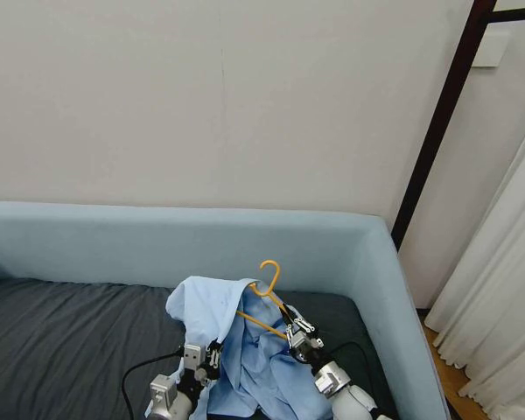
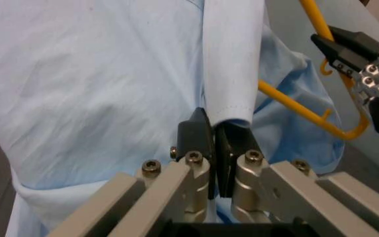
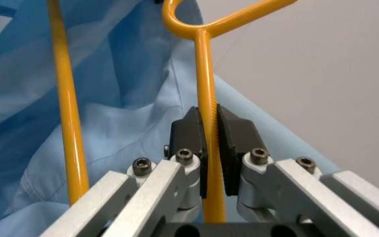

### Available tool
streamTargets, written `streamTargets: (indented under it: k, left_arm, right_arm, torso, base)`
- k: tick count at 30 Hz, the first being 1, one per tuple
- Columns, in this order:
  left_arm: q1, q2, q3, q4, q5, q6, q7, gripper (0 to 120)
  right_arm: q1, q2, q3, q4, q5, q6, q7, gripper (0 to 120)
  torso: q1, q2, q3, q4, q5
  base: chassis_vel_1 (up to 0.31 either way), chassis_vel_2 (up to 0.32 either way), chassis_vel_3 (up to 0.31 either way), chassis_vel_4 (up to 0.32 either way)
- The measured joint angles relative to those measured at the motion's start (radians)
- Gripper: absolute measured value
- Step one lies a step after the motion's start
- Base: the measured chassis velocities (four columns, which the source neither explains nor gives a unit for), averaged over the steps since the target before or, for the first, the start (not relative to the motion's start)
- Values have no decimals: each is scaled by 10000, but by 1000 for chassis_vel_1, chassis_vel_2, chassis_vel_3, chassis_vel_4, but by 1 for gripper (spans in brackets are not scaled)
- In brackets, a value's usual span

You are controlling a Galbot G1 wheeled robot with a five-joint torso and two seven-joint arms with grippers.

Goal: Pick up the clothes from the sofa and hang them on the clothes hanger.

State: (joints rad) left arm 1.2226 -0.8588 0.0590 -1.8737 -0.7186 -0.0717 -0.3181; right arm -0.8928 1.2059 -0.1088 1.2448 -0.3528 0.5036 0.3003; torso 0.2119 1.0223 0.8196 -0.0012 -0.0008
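sofa: pale blue backrest runs across my head view, with the dark seat cushion off to the left.
left gripper: low and left of centre; its pads are pinched tight on a folded edge of the shirt.
shirt: light blue, held up over the seat, draped on the hanger and hanging between my two grippers.
hanger: orange, hook upward, tilted, its left side under the cloth.
right gripper: just right of the shirt, clamped on the hanger's right arm below the hook.
curtain: white, far right, past the sofa's end.
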Motion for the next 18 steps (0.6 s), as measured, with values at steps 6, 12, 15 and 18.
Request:
streamTargets:
  k: [6,12,15,18]
  left_arm:
    - [-34,-213,5,269,75,-43,-67,4]
    - [109,-237,-16,206,473,102,-94,23]
    - [403,-14,-122,72,1244,142,-55,36]
    - [654,209,-175,-105,1728,95,15,47]
  right_arm:
    - [-124,-111,72,232,-297,164,43,5]
    - [-163,-237,118,344,-541,339,51,5]
    - [-164,-199,260,342,-824,482,92,5]
    - [-184,-157,371,338,-1061,577,122,5]
  torso:
    - [0,0,0,-2,0]
    - [0,0,1,-3,0]
    - [0,0,0,-1,0]
    - [1,0,1,1,-1]
  base:
    - [0,0,0,0]
    - [0,0,0,0]
    - [0,0,0,0]
    - [0,0,0,0]
